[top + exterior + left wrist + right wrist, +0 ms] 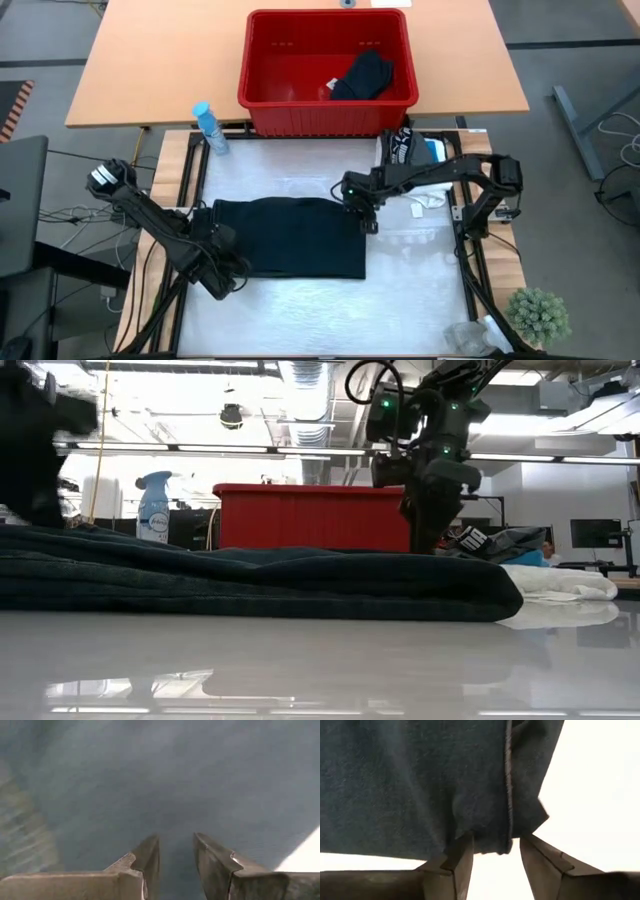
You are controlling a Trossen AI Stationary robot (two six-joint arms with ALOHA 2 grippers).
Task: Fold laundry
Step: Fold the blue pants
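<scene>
Laundry first: one dark garment [290, 237] lies folded flat mid-surface [420, 300], and the high view shows another black piece [365, 75] in the red basket [262, 100] and a blue spray bottle [210, 128]. Left tool [222, 283] sits at the garment's near-left corner; its wrist view has the fingers [150, 857] slightly apart over cloth, pinching nothing I can see. Right tool [368, 222] works the far-right corner, fingers [462, 857] spread astride the hem. Low down, a white piece [560, 582] shows beside the fold.
</scene>
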